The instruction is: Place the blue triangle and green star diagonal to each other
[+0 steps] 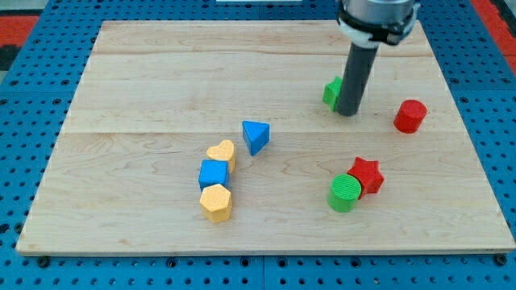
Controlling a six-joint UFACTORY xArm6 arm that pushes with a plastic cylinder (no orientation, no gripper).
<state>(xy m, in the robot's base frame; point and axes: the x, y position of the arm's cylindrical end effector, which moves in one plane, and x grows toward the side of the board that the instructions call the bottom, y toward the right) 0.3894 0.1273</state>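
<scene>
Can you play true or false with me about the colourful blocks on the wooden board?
1. The blue triangle sits near the middle of the board. True.
2. My tip is pushing the red star. False: my tip is up near the view's top, right beside the green block, which the rod partly hides, so its shape cannot be made out.
3. The red star touches the green cylinder. True.
4. The blue cube lies between two yellow blocks. True: the yellow heart above, the yellow hexagon below.
5. The red cylinder is at the view's left. False: it is at the view's right.
</scene>
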